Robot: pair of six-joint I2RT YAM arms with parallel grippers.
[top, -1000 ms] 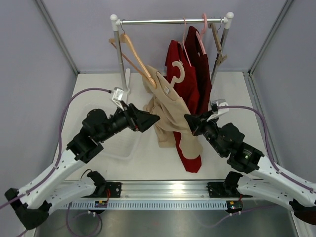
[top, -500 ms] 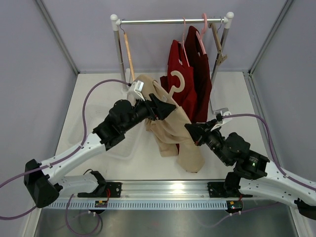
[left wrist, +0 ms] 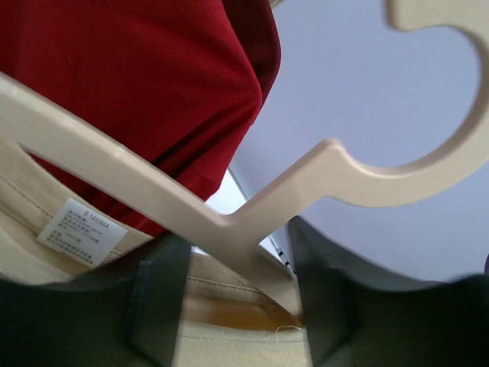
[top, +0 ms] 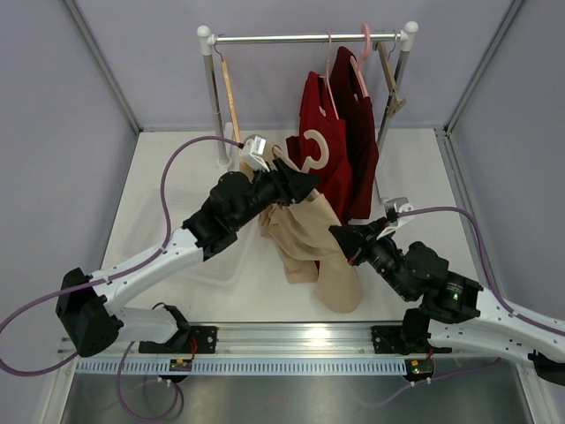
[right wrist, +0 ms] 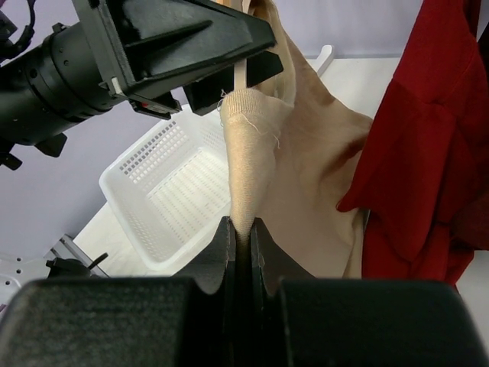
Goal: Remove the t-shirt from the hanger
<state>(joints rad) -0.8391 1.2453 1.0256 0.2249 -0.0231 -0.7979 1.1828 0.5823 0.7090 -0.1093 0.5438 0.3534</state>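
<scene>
A beige t-shirt [top: 311, 243] hangs from a cream plastic hanger [top: 315, 147] that is off the rail. My left gripper [top: 300, 187] is closing on the hanger's neck just below the hook. In the left wrist view the hanger [left wrist: 114, 164] runs between the fingers of the left gripper [left wrist: 237, 267], with the shirt's collar [left wrist: 229, 336] beneath. My right gripper [top: 341, 235] is shut on a fold of the shirt. In the right wrist view the right gripper [right wrist: 241, 229] pinches the beige cloth [right wrist: 306, 168], which stretches up to the left gripper [right wrist: 229, 53].
A clothes rail [top: 309, 39] stands at the back with red garments [top: 340, 132] on pink hangers [top: 362, 62] and a bare wooden hanger [top: 228, 88]. A white basket [top: 221, 278] lies on the table under the left arm, and it also shows in the right wrist view [right wrist: 168, 191].
My left gripper has moved back and to the right, up to the hanger's neck. My right gripper has drawn toward the front with the shirt fold. The wooden hanger has swung back to hang straight.
</scene>
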